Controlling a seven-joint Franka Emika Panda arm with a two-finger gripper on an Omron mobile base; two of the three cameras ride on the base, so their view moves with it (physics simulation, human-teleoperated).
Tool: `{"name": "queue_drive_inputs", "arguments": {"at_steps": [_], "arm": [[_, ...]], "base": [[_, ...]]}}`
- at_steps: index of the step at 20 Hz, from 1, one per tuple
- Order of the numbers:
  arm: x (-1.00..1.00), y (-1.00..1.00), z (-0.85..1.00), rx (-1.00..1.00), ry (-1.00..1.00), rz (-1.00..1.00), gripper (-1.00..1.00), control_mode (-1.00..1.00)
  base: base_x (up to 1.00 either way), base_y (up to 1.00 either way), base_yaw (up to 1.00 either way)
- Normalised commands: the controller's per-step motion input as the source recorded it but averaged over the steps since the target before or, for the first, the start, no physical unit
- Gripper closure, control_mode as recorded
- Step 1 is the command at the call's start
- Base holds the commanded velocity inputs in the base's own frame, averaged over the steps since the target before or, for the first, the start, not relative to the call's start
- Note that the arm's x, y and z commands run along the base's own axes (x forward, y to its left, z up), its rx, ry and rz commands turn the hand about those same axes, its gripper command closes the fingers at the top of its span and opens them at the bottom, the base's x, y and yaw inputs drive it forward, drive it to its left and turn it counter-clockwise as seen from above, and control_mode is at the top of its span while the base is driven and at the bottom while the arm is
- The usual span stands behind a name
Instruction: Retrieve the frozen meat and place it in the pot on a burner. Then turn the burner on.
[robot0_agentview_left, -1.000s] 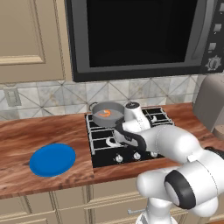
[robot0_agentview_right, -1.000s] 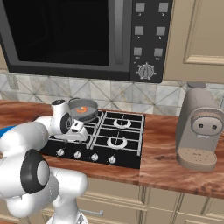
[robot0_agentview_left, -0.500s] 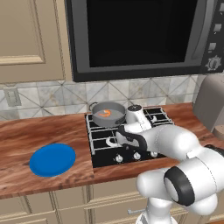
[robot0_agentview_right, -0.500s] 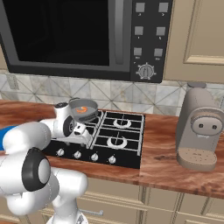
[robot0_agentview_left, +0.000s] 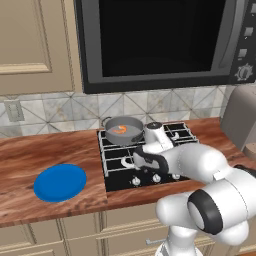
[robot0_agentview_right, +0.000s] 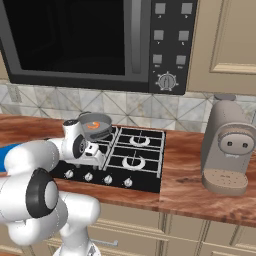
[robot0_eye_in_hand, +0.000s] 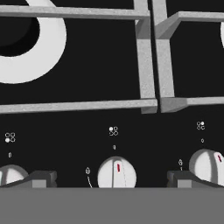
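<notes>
Meat (robot0_agentview_left: 119, 129) unmoved; claw (robot0_eye_in_hand: 112, 179) lower, knobward.

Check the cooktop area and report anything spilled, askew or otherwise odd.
Nothing stands out. The pot sits level on the back left burner with the frozen meat inside it, the blue plate lies flat on the counter, and the open tool hangs over the knobs.

orange meat (robot0_agentview_left: 120, 129), grey pot (robot0_agentview_left: 131, 137), seemingly red-marked knob (robot0_eye_in_hand: 116, 173)

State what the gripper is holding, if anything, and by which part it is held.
Nothing is held. The gripper is open, its fingertips standing on either side of a knob on the cooktop. The meat lies in the pot.
</notes>
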Motion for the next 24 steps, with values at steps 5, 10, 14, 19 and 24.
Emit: {"name": "queue_drive_inputs", "arguments": {"at_steps": [5, 10, 14, 19, 24], "arm": [[-0.09, 0.0, -0.07, 0.0, 0.0, 0.0, -1.0, -1.0], [-0.02, -0.01, -0.01, 0.0, 0.0, 0.0, -1.0, -1.0], [-0.07, 0.0, 0.0, 0.0, 0.0, 0.0, -1.0, -1.0], [-0.07, 0.0, 0.0, 0.0, 0.0, 0.0, -1.0, -1.0], [-0.01, 0.0, 0.0, 0.0, 0.0, 0.0, -1.0, -1.0]], "base": [[0.0, 0.0, 0.0], [0.0, 0.0, 0.0], [0.0, 0.0, 0.0], [0.0, 0.0, 0.0], [0.0, 0.0, 0.0]]}}
